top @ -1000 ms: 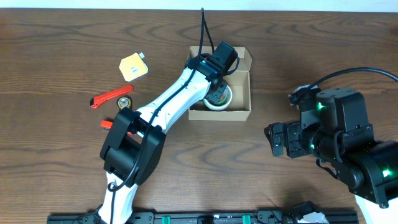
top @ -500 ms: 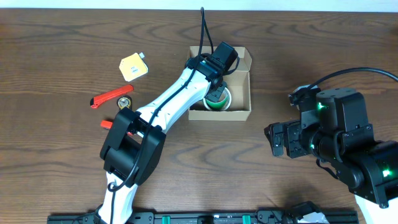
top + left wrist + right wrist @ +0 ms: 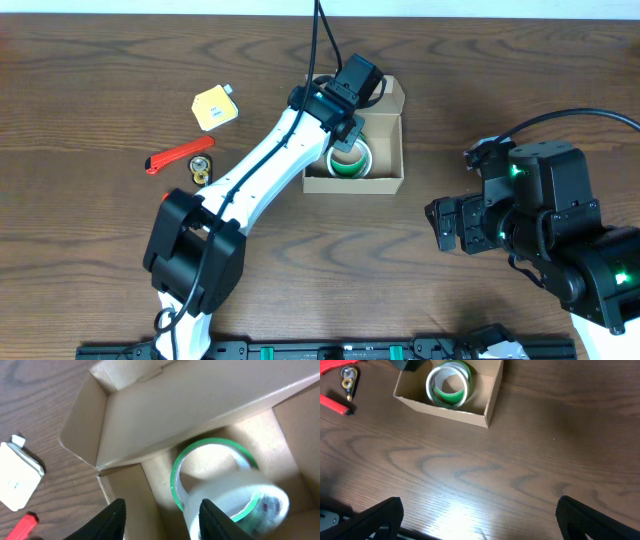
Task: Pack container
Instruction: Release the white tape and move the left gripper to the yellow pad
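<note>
The tan cardboard container [image 3: 356, 184] stands open at the table's far middle. A white tape roll and a green one lie inside it. My left gripper [image 3: 346, 128] hovers over the box, open and empty. In the left wrist view its fingers [image 3: 162, 522] show over the box, the right one overlapping the white roll [image 3: 220, 480]. My right gripper [image 3: 446, 224] is open and empty over bare table to the right of the box. The right wrist view shows its fingers [image 3: 480, 520], the box [image 3: 445, 410] and the rolls [image 3: 448, 385].
A yellow and white tape measure [image 3: 215, 107] lies left of the box and also shows in the left wrist view [image 3: 17, 477]. A red cutter [image 3: 180, 156] and a small gold key ring [image 3: 201, 167] lie further left. The left arm reaches across the middle of the table.
My left gripper has let go of a tape roll and lifted away from it. The roll now lies partly hidden in the box. The right arm has not moved.
</note>
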Available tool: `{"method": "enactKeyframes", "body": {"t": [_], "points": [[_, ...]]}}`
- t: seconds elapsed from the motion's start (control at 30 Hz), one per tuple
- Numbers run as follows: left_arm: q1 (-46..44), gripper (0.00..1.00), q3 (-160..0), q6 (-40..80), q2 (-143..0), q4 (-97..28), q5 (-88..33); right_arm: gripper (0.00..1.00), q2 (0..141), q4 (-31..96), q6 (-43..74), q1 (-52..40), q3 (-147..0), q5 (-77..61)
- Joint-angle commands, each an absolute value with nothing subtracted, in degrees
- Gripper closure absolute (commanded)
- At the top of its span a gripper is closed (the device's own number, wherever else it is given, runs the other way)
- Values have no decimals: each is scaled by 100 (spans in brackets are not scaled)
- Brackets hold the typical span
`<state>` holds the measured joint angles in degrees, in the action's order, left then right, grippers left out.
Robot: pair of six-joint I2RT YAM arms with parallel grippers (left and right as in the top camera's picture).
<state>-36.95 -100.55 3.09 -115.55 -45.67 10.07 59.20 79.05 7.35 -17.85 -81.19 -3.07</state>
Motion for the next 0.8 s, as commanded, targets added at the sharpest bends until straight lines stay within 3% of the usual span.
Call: {"method": "enactKeyframes", "body": {"t": [0.0, 0.53, 0.77], "points": [[-3667, 54, -10141, 276, -11585, -4615, 1048, 1, 5916, 7913, 718, -1743, -8119, -325], [-3592, 60, -10147, 314, -11257, -4683, 1149, 1, 5916, 7915, 718, -1743, -8119, -325], [-2622, 48, -10147, 899, -10757, -4735, 1389, 1, 5916, 7913, 718, -1743, -8119, -325]]}}
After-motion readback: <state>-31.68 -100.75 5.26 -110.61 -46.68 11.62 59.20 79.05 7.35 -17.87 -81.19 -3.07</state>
